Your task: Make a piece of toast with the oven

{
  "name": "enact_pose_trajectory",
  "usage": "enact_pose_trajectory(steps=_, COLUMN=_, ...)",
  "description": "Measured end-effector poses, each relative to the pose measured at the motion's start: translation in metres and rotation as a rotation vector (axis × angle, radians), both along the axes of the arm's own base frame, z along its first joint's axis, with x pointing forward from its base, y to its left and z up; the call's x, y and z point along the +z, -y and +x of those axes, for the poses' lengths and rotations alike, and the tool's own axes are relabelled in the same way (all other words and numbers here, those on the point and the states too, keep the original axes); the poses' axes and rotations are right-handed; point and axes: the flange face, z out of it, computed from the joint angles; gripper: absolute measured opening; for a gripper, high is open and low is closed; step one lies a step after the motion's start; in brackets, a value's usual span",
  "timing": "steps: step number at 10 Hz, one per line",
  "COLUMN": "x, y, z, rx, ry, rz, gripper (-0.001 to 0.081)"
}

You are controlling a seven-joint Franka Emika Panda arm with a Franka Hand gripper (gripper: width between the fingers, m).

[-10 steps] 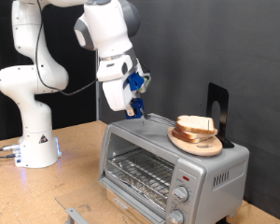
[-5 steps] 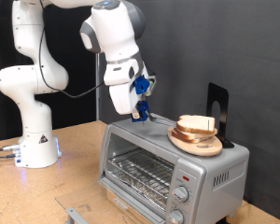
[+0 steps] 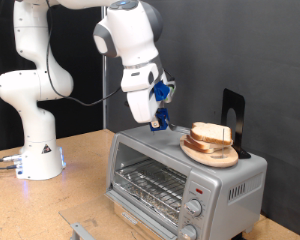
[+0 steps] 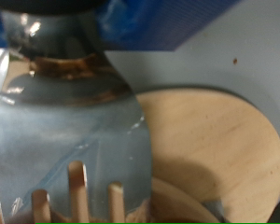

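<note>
The silver oven (image 3: 155, 178) stands on the table at the exterior view's lower right, its glass door open and its wire rack visible inside. On its top sits a round wooden plate (image 3: 212, 153) with a few slices of toast (image 3: 210, 133). My gripper (image 3: 160, 121), with blue fingers, hangs just above the oven's top, close to the plate's left edge in the exterior view. In the wrist view a shiny slotted metal spatula (image 4: 70, 121) reaches out from between the blue fingers (image 4: 145, 23) over the wooden plate (image 4: 219, 149).
A dark upright stand (image 3: 233, 115) rises behind the plate on the oven top. Round knobs (image 3: 195, 208) run down the oven's right front. The arm's white base (image 3: 35, 150) stands at the exterior view's left on the wooden table (image 3: 80, 180).
My gripper has moved towards the exterior view's right and slightly down, from over the oven's left end to beside the plate of toast. The plate and oven have not moved.
</note>
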Motion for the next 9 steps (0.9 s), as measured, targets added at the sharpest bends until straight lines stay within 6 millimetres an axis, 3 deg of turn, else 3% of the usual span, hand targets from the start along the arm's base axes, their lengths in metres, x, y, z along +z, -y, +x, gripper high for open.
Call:
enact_pose_trajectory(steps=4, x=-0.001, y=-0.013, z=0.009, rx=0.002, ry=-0.007, rz=-0.004, gripper=0.0466)
enact_pose_trajectory(steps=9, x=-0.006, y=-0.014, z=0.016, rx=-0.046, ry=-0.006, rz=0.015, gripper=0.0466)
